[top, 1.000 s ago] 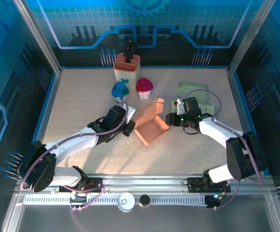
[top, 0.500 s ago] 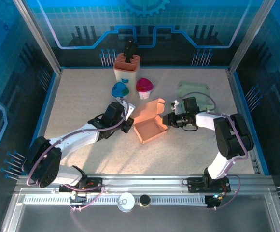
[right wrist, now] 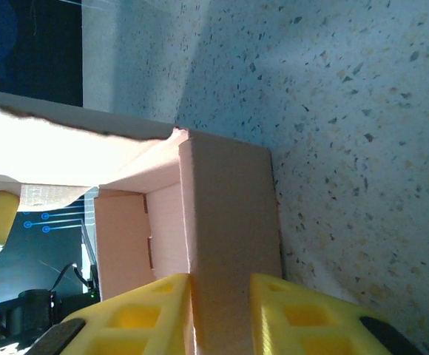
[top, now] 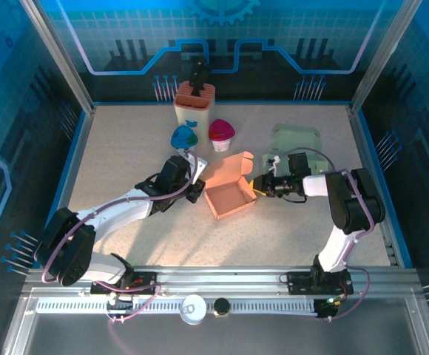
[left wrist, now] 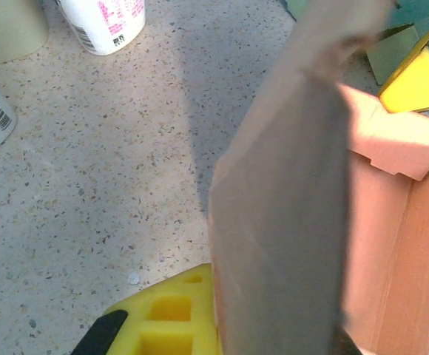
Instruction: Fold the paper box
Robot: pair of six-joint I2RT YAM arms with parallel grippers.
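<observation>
1. Orange paper box (top: pixel 229 196) near the middle of the speckled table (top: pixel 126 148), open on top, with its lid flap up at the back. Left tool (top: pixel 196 190) right at the box's left wall, right tool (top: pixel 257 185) right at its right wall. Behind the box and well apart from it: a blue pot (top: pixel 184 137), a pink pot (top: pixel 221 133) and an orange holder (top: pixel 194 103). Pale green piece (top: pixel 297 139) lying off to the back right.

2. From the left wrist: tall brown flap of the paper box (left wrist: pixel 281 207) standing up just beside one yellow finger (left wrist: pixel 166 318) of the left tool. Closed tight and narrow, pinching that flap. Orange inside of the box to the right. Pink pot (left wrist: pixel 103 22) at the top left on the table (left wrist: pixel 89 170), white side with pink print.

3. From the right wrist: side wall of the paper box (right wrist: pixel 229 222) standing between the two yellow fingers (right wrist: pixel 137 314) of the right tool (right wrist: pixel 222 288). Narrow, both fingers closing on the wall, not yet holding it. Bare speckled table (right wrist: pixel 362 111) beside the box.
</observation>
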